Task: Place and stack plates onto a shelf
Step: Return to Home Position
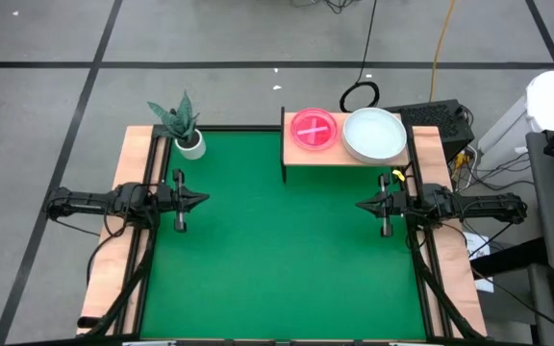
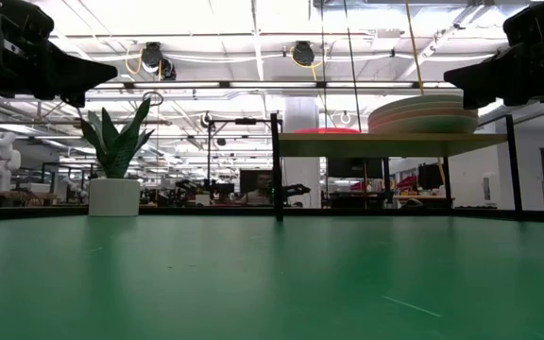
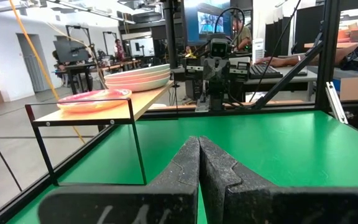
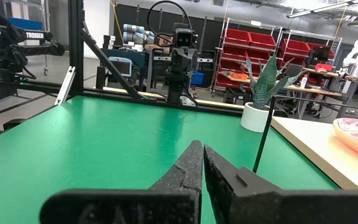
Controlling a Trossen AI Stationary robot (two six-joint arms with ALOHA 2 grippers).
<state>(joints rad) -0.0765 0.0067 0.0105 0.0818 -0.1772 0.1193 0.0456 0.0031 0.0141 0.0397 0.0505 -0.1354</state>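
High view overhead; low view at table (image 2: 253, 283) level — wrist views face inward, sharing shelf (image 3: 145, 99).

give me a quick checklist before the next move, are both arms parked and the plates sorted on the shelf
1. Left pincer shut and empty, at the table's left side: ok.
2. Right pincer shut and empty, at the table's right side: ok.
3. Large plates stacked on the right half of the shelf: ok.
4. Small plates on the shelf's left half, apart from the large stack: ok.
5. No plate left on the table: ok.
6. Full plate count: cannot tell, the stacks hide how many lie in each.
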